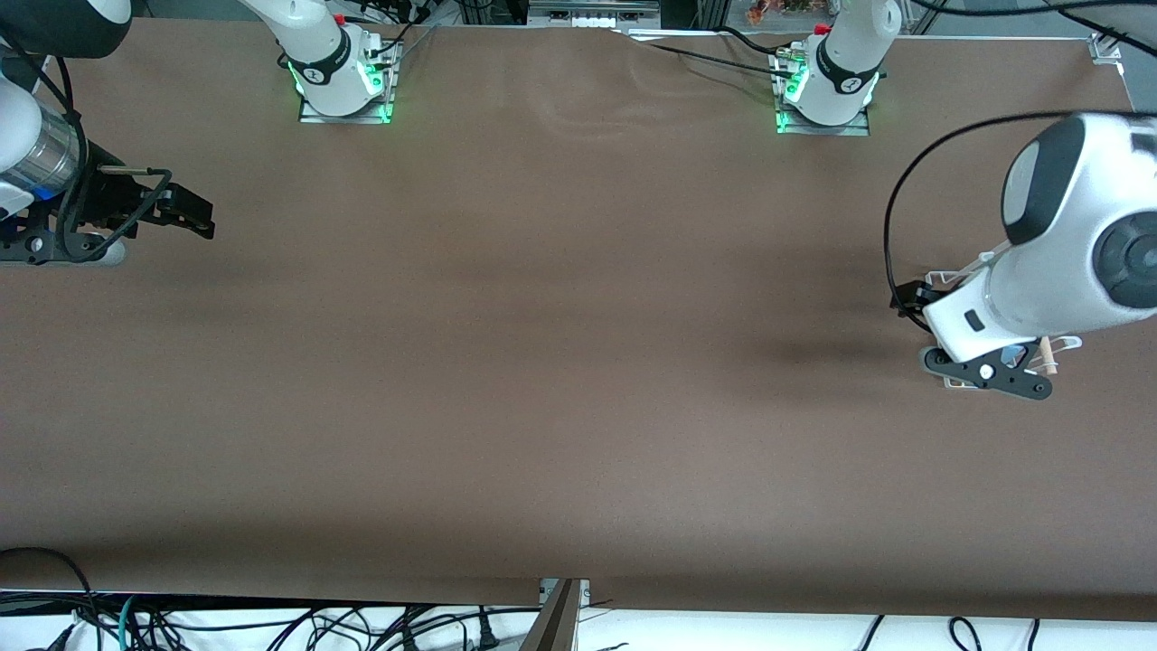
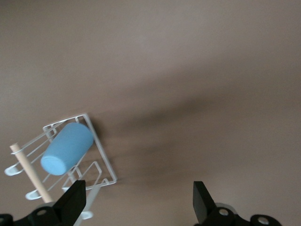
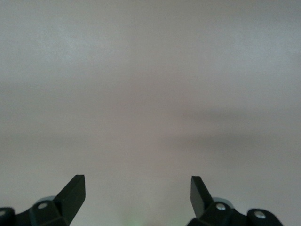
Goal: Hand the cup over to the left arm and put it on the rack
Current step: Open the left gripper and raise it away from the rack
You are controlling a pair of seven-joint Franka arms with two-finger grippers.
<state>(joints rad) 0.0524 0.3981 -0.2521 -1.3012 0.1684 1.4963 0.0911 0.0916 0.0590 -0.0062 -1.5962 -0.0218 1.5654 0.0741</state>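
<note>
One brown worktop [image 1: 542, 362] fills the front view, with two arm bases along its top edge.

Two arms are in sight. The left arm [image 1: 1067, 244] hangs over the rack at its own end of the worktop, hiding most of it from the front camera. The right arm [image 1: 36, 154] is at the other end of the worktop, over bare surface.

One rack [image 2: 101, 150], white wire with one wooden dowel [image 2: 30, 172] across it, stands on the worktop under the left arm; in the front view only a few wires and the dowel tip show past the arm.

One cup [image 2: 67, 148], light blue, lies tilted on its side in the rack, resting among the wire loops beside the dowel.

Two pincers. The left pincer [image 2: 139, 197] is above the worktop just beside the rack, its jaws spread wide and holding nothing, apart from the cup. The right pincer [image 3: 138, 194] is likewise wide open and empty, with only bare worktop beneath it.
</note>
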